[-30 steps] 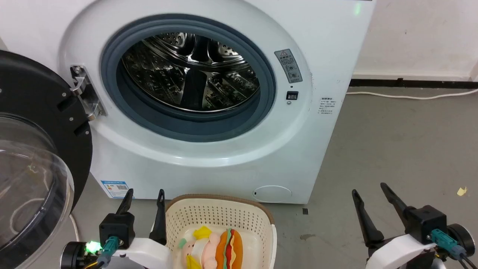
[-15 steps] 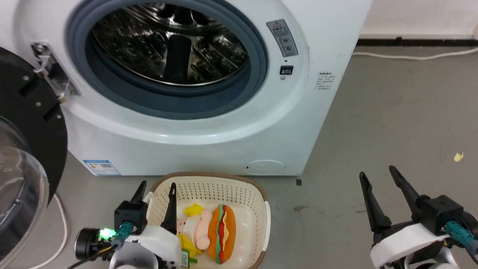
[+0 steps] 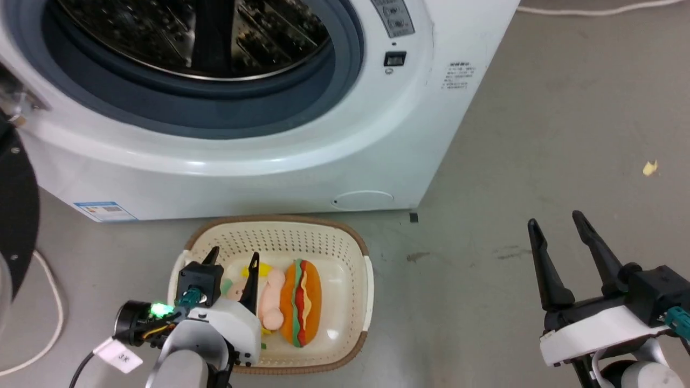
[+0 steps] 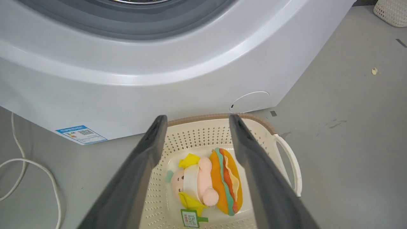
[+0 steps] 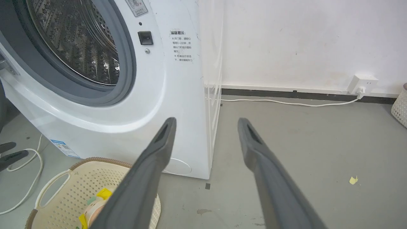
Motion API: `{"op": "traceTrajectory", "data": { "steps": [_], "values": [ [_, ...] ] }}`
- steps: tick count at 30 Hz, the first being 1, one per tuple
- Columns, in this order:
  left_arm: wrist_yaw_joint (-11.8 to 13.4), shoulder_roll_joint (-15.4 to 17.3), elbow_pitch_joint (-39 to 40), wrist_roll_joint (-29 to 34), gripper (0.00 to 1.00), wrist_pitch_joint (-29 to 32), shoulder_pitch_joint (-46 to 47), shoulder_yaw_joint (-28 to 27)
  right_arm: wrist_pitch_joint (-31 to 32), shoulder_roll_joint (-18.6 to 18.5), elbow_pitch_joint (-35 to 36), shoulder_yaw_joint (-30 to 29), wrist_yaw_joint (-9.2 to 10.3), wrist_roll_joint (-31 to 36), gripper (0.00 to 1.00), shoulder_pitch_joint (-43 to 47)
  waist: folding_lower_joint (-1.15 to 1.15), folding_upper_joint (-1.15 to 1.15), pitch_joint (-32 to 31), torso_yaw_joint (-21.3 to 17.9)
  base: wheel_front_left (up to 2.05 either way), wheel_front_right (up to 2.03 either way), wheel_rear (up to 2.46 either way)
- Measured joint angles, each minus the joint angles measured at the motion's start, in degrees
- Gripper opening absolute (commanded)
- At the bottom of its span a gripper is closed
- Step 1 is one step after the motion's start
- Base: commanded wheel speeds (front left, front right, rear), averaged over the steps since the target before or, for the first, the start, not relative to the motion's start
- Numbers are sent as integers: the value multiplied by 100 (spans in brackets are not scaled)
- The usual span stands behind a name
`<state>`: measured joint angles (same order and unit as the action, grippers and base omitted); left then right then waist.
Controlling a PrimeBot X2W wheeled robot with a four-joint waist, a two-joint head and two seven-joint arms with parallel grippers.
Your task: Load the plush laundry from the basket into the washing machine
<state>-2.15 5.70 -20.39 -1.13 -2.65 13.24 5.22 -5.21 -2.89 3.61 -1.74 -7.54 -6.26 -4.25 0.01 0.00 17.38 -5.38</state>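
Left gripper (image 3: 232, 257), jaws apart, hangs over the doll (image 4: 195, 179) and burger (image 4: 227, 181) in the basket (image 4: 203, 136). They touch, so closing could pinch both and drop one.

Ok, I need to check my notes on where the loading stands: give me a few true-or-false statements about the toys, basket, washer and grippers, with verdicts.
1. The burger plush and the pink doll both lie in the basket. True.
2. The left gripper is shut on the burger plush. False: it is open above the basket, holding nothing.
3. The washing machine has its opening uncovered, with the steel drum showing. True.
4. The basket stands on top of the washing machine. False: it stands on the floor in front of it.
5. The right gripper is open, over the floor to the basket's right. True.
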Motion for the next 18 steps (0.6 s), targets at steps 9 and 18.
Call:
{"op": "traceTrajectory", "data": {
  "steps": [9,18],
  "values": [
    [-56,203,-771,-2,100,170,492,187,-102,0,114,-1,0,-200,100,-131,0,0,506,-210,0,0,0],
    [-108,443,-1481,-71,100,403,988,302,-203,0,212,0,0,-431,100,-271,0,0,1031,-421,0,0,0]
  ]
}}
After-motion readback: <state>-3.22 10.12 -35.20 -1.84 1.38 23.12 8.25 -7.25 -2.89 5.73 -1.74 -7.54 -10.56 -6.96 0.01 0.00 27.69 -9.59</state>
